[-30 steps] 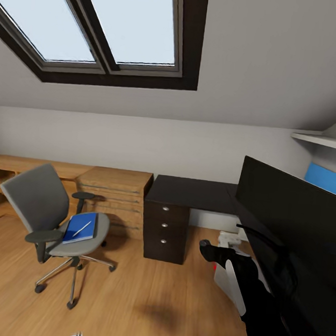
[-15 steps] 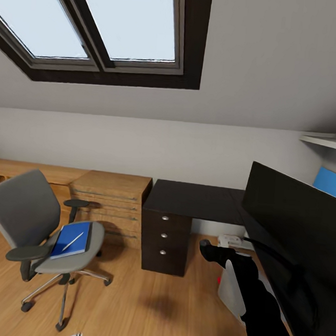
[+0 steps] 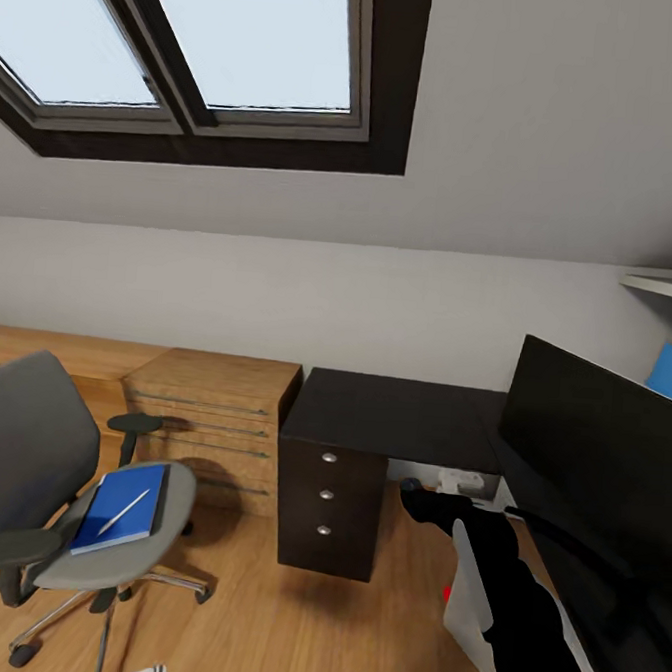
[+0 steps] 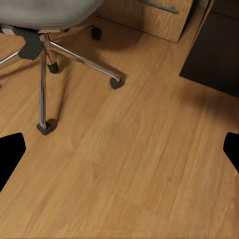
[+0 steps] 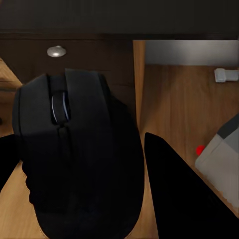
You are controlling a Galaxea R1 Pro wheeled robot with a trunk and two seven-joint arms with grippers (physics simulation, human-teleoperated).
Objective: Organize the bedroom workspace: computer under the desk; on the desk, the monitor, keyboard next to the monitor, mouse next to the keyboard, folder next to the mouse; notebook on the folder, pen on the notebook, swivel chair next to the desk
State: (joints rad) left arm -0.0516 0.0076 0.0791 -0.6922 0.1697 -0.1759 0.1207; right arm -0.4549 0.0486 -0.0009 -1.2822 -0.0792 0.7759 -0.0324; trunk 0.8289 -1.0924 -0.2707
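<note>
Right wrist view: mouse (image 5: 74,154) gripped between right pincer (image 5: 82,169) fingers, left pincer state unclear.

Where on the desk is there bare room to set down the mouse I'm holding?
The desk top lies bare between the wooden drawer chest and the monitor, above the black drawers. Toward the monitor's stand it gets crowded. The mouse sits in the right gripper.

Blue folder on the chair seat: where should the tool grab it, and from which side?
Probably the flat bright blue folder's front edge, nearest the grey swivel chair's open seat front. It lies flat, backrest behind and armrests either side, so come in low from the front. The thin white pen on it may roll.
</note>
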